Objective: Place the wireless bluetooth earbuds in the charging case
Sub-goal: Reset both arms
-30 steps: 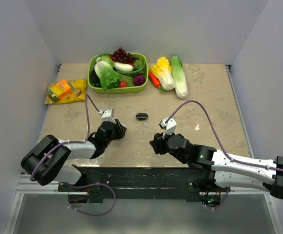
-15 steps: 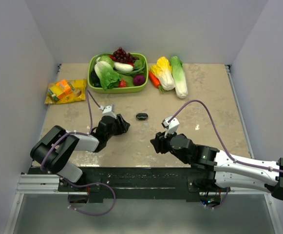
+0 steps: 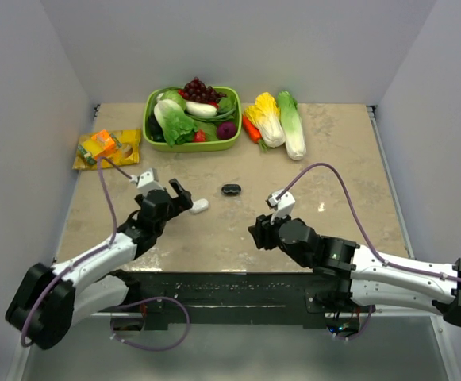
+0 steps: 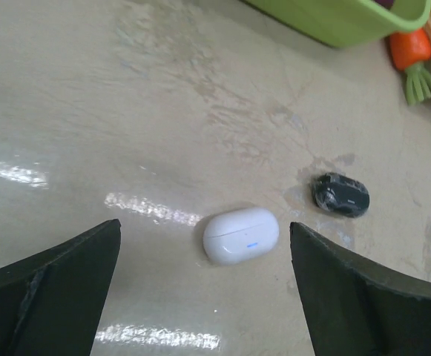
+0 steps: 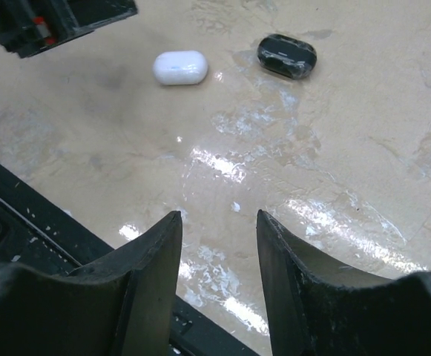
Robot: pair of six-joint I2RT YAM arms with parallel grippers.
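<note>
A white charging case (image 3: 200, 205) lies shut on the beige table, a small blue light on its front (image 4: 241, 235); it also shows far off in the right wrist view (image 5: 179, 67). A black charging case (image 3: 231, 190) (image 4: 340, 194) (image 5: 286, 55) rests just beyond it, to its right. My left gripper (image 3: 178, 194) (image 4: 202, 224) stands wide open just short of the white case, not touching it. My right gripper (image 3: 258, 230) (image 5: 219, 215) hovers open near the table's front edge with nothing between its fingers. The earbuds are out of view.
A green basket (image 3: 155, 131) (image 4: 334, 18) full of vegetables stands at the back. A carrot (image 3: 251, 130) (image 4: 412, 48) and two cabbages (image 3: 282, 121) lie to its right. A yellow snack packet (image 3: 107, 148) sits at the far left. The black rail (image 5: 22, 222) runs along the near edge.
My left gripper has opened and let go of the white case, which now lies on the table; the left arm has drawn back to the left. The right arm has barely moved.
</note>
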